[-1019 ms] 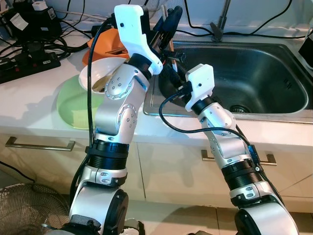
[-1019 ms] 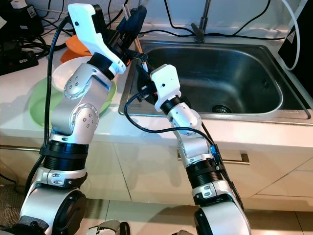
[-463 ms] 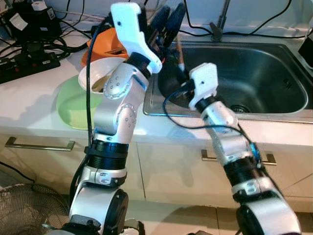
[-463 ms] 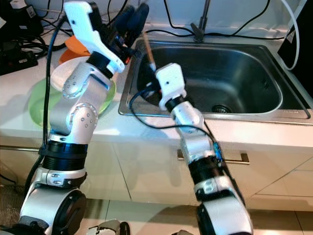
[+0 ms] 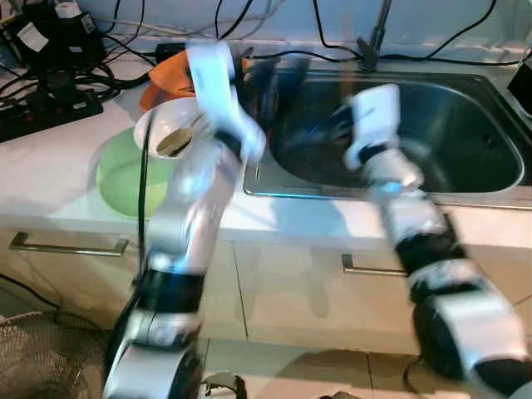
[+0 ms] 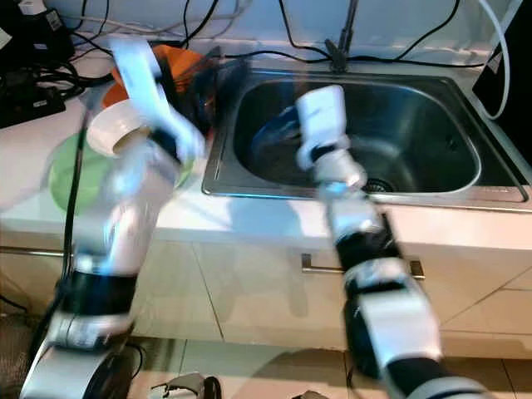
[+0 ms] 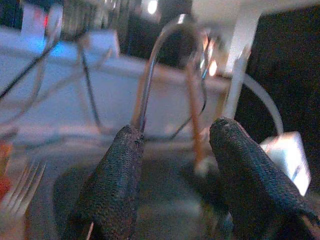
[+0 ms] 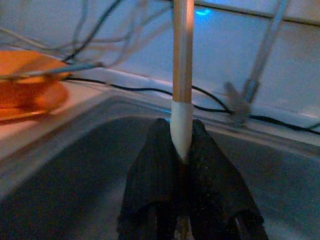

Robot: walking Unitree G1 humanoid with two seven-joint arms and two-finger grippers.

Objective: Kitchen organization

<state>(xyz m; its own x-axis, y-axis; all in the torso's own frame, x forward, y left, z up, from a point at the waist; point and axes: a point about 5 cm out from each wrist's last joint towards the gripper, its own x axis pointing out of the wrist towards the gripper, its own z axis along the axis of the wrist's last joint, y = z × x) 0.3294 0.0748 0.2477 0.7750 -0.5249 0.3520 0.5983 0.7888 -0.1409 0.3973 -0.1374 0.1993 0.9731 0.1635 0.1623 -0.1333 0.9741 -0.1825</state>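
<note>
The right gripper (image 8: 182,150) is clenching a wooden stick (image 8: 182,60), pale at its held end, upright between its fingers (image 8: 150,175) over the sink (image 5: 465,116); the left gripper (image 7: 175,165) is standing open with nothing between its pads, near the sink's left rim.

The stick is being pinched only at its tip, so a quick swing is likely to twist it loose and drop it into the basin; it could also be knocking the tap (image 8: 245,100) or snagging the cables (image 5: 274,17) along the back wall; the left arm is crossing close to the white bowl (image 5: 170,129) and green plate (image 5: 125,179), and could be shoving them off the counter (image 5: 50,166).

Both arms are smearing into blur in the head views, so their exact poses are hard to read; the stick's far end is cut off; the orange dish (image 8: 27,90) is partly hidden; what lies in the white bowl is unclear.
</note>
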